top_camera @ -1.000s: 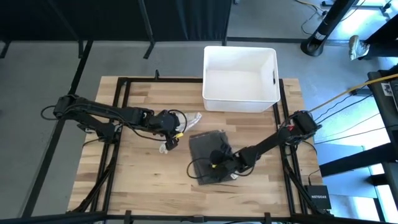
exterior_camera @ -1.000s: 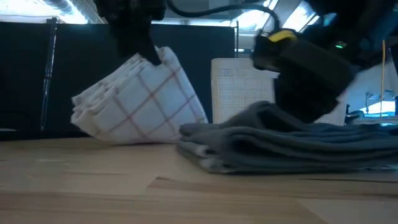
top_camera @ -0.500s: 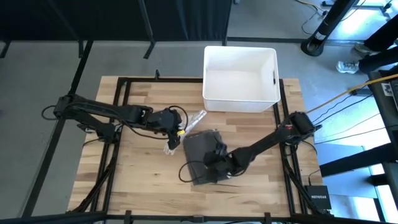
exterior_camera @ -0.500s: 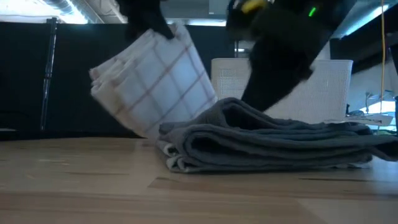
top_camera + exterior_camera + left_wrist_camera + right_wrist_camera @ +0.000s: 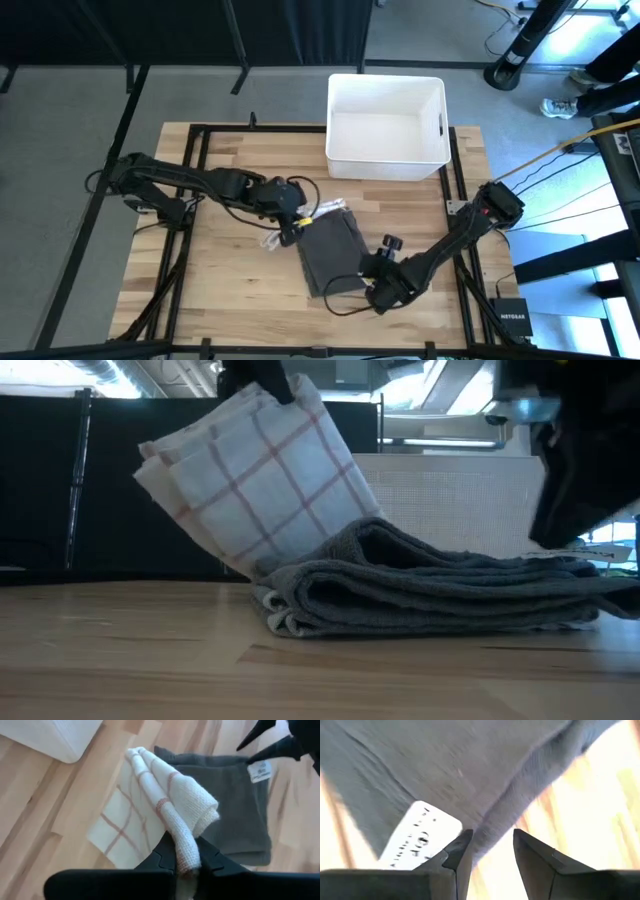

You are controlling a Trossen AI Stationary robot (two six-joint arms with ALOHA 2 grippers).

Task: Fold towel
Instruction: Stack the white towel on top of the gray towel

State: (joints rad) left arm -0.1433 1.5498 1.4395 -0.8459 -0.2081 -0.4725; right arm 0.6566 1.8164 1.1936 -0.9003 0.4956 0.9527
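Left end effector [image 5: 186, 862], reaching inward, pinches the folded white checked towel [image 5: 165, 802] aloft; right end effector [image 5: 489, 852] hangs part-open, seemingly empty, at the folded grey towel [image 5: 330, 255].

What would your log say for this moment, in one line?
left gripper: shut on checked towel | right gripper: open at grey towel corner | grey towel: folded

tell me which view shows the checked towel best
The left wrist view: the checked towel fills the middle, pinched in the left gripper beside the gray towel. The low view shows it lifted, the high view only a sliver; the right wrist view misses it.
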